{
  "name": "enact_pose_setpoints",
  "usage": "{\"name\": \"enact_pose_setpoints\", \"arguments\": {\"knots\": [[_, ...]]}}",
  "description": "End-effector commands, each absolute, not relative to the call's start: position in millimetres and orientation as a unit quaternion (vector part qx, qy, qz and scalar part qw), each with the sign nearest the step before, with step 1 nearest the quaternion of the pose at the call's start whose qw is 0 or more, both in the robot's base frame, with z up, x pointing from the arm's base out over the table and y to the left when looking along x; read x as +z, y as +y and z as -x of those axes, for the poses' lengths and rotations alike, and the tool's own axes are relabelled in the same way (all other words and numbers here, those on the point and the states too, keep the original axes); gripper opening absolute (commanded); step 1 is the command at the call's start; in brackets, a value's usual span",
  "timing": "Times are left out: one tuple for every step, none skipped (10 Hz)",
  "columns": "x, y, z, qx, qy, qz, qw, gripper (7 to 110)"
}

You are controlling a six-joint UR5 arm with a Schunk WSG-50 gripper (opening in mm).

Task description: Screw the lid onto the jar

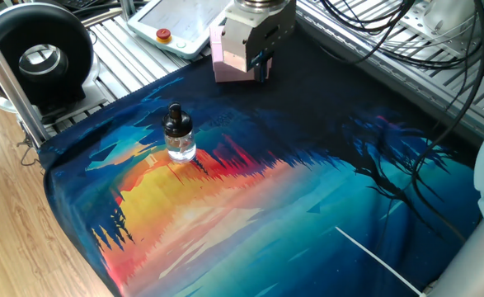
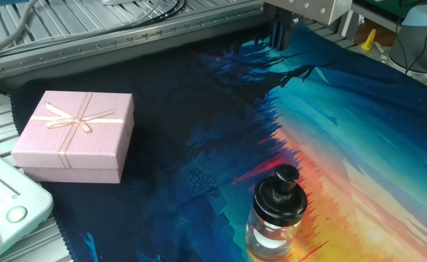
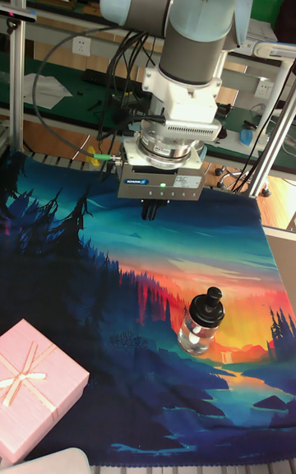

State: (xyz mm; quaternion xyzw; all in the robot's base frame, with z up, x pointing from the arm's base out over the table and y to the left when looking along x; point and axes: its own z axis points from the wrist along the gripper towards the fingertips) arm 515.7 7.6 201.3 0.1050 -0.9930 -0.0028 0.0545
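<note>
Sitting upright on the printed cloth (image 1: 307, 206), the jar (image 1: 180, 146) has the lid (image 1: 175, 120) on its neck — how tightly it's seated can't be judged. Gripper (image 3: 151, 211) hangs above the cloth, well apart from the jar, fingers pressed together with nothing between them. Pink gift box (image 2: 75, 136) sits apart on the dark part of the cloth.

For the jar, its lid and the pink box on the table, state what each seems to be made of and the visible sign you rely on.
The jar: clear glass, probably; the cloth's colours show through its glossy body.
The lid: black plastic, most likely; smooth with a soft sheen on its knob, though coated metal cannot be ruled out.
The pink box: matte paperboard, judging by its flat faces and crisp edges, tied with a pale ribbon.
</note>
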Motion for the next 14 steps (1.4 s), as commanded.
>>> {"name": "enact_pose_setpoints", "arguments": {"knots": [[202.4,6.2,-515.9,-0.001,-0.993,-0.105,0.054,7],[202.3,7.0,-516.7,-0.002,-0.993,-0.108,0.053,7],[201.6,9.6,-519.9,-0.004,-0.993,-0.111,0.052,7],[201.1,22.0,-537.4,-0.005,-0.992,-0.117,0.055,7],[207.9,34.1,-554.5,-0.009,-0.991,-0.121,0.06,7],[217.8,46.5,-572.1,-0.018,-0.99,-0.126,0.065,7],[223.4,57.5,-585.0,-0.027,-0.989,-0.128,0.067,7],[226.0,62.8,-599.2,-0.03,-0.988,-0.133,0.069,7],[224.1,65.6,-615.2,-0.032,-0.986,-0.148,0.066,7],[216.5,66.8,-630.8,-0.035,-0.986,-0.155,0.056,7],[205.5,65.6,-638.3,-0.042,-0.984,-0.164,0.047,7],[196.0,59.3,-642.9,-0.031,-0.985,-0.167,0.042,7],[189.7,52.4,-648.8,-0.017,-0.985,-0.168,0.033,7],[186.6,54.7,-663.1,-0.017,-0.986,-0.164,0.003,7]]}}
